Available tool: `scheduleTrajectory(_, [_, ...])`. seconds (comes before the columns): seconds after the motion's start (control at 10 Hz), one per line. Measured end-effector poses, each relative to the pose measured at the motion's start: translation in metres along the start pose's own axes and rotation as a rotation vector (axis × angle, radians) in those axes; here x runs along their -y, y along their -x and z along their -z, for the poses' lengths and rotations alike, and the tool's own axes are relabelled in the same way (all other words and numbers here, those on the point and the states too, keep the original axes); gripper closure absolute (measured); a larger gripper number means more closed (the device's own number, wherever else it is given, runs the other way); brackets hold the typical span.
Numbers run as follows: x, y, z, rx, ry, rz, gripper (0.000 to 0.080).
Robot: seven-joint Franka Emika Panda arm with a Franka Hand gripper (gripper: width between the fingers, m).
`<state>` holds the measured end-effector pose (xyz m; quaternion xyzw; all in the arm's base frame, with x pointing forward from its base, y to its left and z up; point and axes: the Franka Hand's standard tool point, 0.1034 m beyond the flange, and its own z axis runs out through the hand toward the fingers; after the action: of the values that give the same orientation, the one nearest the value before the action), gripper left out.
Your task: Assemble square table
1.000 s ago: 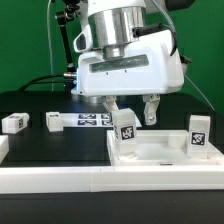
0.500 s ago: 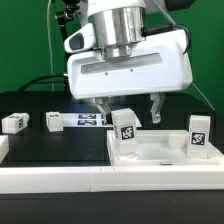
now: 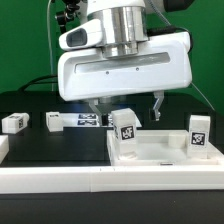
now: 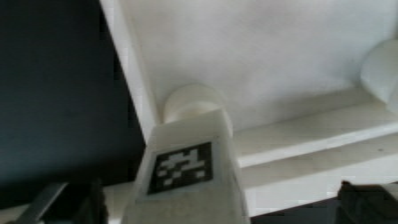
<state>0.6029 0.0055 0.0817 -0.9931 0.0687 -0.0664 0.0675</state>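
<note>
Bearing a black-and-white square tag: small white plastic leg, upright on large white square rimmed plastic slab. Two-finger gripper: jaws wide apart, flanking leg, not touching it.

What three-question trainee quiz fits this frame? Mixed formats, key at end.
1. True or false: the tool is shut on a table leg.
2. How many table legs show in the exterior view?
3. The marker board lies: A) on the square tabletop; B) on the black table; C) between the tool's fingers.

Key
1. False: it is open, with its fingers either side of an upright leg.
2. Four: that one and a second upright leg on the square tabletop, plus two loose legs on the black table.
3. B.
</note>
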Motion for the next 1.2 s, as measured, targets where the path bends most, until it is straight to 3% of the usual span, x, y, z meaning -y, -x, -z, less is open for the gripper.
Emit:
scheduleTrajectory(0.5, [-0.0053, -0.0005, 0.0004, 0.002, 0.009, 0.216, 0.015])
scheduleTrajectory(0.6, [-0.0054, -0.0003, 0.0002, 0.002, 0.009, 0.216, 0.0291])
scheduleTrajectory(0.7, [-0.0055, -0.0002, 0.0002, 0.002, 0.009, 0.216, 0.0291])
scheduleTrajectory(0.8, [-0.0055, -0.0001, 0.0001, 0.002, 0.009, 0.216, 0.043])
scheduleTrajectory(0.9, [-0.0055, -0.0002, 0.0001, 0.002, 0.009, 0.216, 0.0509])
scheduleTrajectory(1.2, [-0.0054, -0.0002, 0.0001, 0.002, 0.009, 0.186, 0.0509])
